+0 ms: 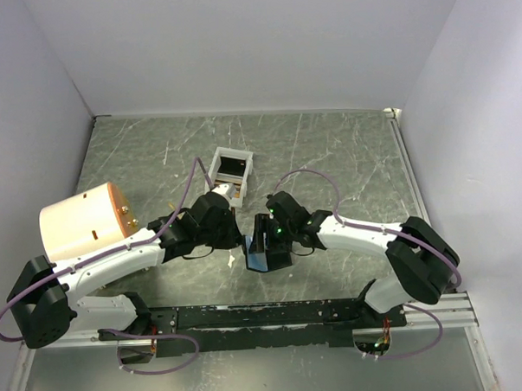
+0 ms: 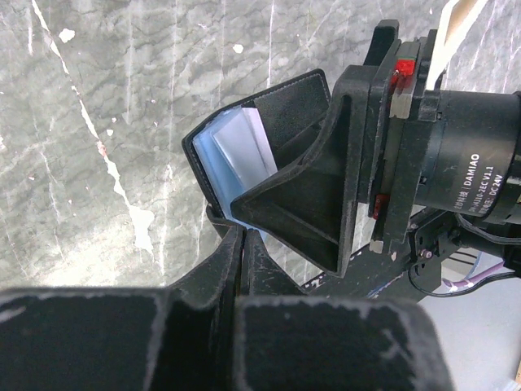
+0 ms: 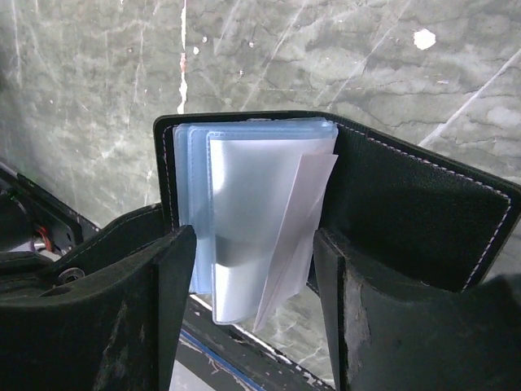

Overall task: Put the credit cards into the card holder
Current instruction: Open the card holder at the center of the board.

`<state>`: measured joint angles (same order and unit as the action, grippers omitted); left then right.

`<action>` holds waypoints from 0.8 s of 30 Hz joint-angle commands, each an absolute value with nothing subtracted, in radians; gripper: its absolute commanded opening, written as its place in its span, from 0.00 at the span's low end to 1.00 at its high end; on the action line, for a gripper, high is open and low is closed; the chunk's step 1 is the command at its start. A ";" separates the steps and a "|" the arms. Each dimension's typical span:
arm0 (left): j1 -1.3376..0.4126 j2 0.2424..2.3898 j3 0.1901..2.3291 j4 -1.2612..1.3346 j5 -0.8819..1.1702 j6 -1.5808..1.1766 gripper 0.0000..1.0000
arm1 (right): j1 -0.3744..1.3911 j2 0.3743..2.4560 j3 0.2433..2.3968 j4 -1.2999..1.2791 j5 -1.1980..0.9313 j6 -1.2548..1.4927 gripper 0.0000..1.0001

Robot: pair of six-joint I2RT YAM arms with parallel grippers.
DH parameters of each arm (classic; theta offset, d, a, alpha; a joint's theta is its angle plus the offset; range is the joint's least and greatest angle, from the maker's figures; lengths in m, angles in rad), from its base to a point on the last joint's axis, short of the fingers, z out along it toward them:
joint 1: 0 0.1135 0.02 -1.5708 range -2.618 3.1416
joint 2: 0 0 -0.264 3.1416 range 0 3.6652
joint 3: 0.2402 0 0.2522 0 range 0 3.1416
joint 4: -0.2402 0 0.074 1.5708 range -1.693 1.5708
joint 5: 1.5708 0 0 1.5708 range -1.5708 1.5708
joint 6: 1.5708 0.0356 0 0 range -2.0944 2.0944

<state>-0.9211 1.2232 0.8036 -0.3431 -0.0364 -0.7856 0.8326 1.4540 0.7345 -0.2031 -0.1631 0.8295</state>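
Grey marbled tabletop [image 1: 346, 157] backs a black bi-fold card holder [image 3: 407, 204] with pale blue sleeves. The left gripper [image 2: 236, 236] pinches its edge; the right gripper [image 3: 248, 236] straddles the sleeves, spread.

At front centre of table [image 1: 346, 148]: card holder [image 1: 264, 260], between left gripper [image 2: 236, 240] and right gripper [image 3: 248, 244]. Behind it, box [image 1: 232, 166]; far left, drum [image 1: 82, 222].

Between the right gripper's [image 3: 251, 244] matt black, faintly rough plastic fingers [image 3: 146, 326], the card holder [image 3: 407, 204] is showing grained, stitched black leather around glossy translucent plastic sleeves [image 3: 252, 187], with the smooth marbled table [image 3: 326, 49] lying beyond.
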 commanded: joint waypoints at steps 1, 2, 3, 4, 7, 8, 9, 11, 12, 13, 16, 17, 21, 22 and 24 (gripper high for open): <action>-0.927 1.225 0.810 -0.317 -0.018 -0.780 0.07 | 0.838 1.466 0.720 -0.167 -0.193 0.811 0.61; -0.927 1.226 0.807 -0.316 -0.017 -0.781 0.07 | 0.838 1.467 0.718 -0.168 -0.191 0.812 0.61; -0.927 1.225 0.807 -0.315 -0.017 -0.781 0.07 | 0.838 1.470 0.719 -0.174 -0.181 0.812 0.60; -0.927 1.223 0.807 -0.314 -0.017 -0.781 0.07 | 0.837 1.471 0.719 -0.179 -0.171 0.812 0.59; -0.927 1.218 0.807 -0.319 -0.021 -0.781 0.07 | 0.838 1.472 0.718 -0.190 -0.150 0.806 0.56; -0.927 1.216 0.809 -0.320 -0.023 -0.781 0.07 | 0.839 1.471 0.719 -0.198 -0.139 0.803 0.55; -0.927 1.215 0.810 -0.322 -0.025 -0.782 0.07 | 0.838 1.474 0.722 -0.206 -0.126 0.800 0.53; -0.927 1.214 0.812 -0.325 -0.026 -0.779 0.07 | 0.838 1.477 0.724 -0.219 -0.108 0.793 0.51; -0.927 1.212 0.813 -0.326 -0.027 -0.779 0.07 | 0.839 1.477 0.724 -0.230 -0.096 0.788 0.50; -0.927 1.213 0.811 -0.327 -0.027 -0.780 0.07 | 0.840 1.477 0.727 -0.238 -0.082 0.784 0.49; -0.927 1.208 0.802 -0.325 -0.029 -0.783 0.07 | 0.838 1.473 0.727 -0.259 -0.055 0.774 0.49; -0.927 1.206 0.799 -0.327 -0.032 -0.785 0.07 | 0.838 1.471 0.729 -0.267 -0.045 0.772 0.48; -0.927 1.207 0.797 -0.329 -0.027 -0.783 0.07 | 0.838 1.469 0.737 -0.290 -0.012 0.762 0.45; -0.927 1.209 0.799 -0.333 -0.028 -0.782 0.07 | 0.838 1.470 0.737 -0.291 -0.006 0.761 0.44; -0.927 1.215 0.802 -0.348 -0.041 -0.784 0.07 | 0.838 1.467 0.737 -0.286 -0.002 0.759 0.40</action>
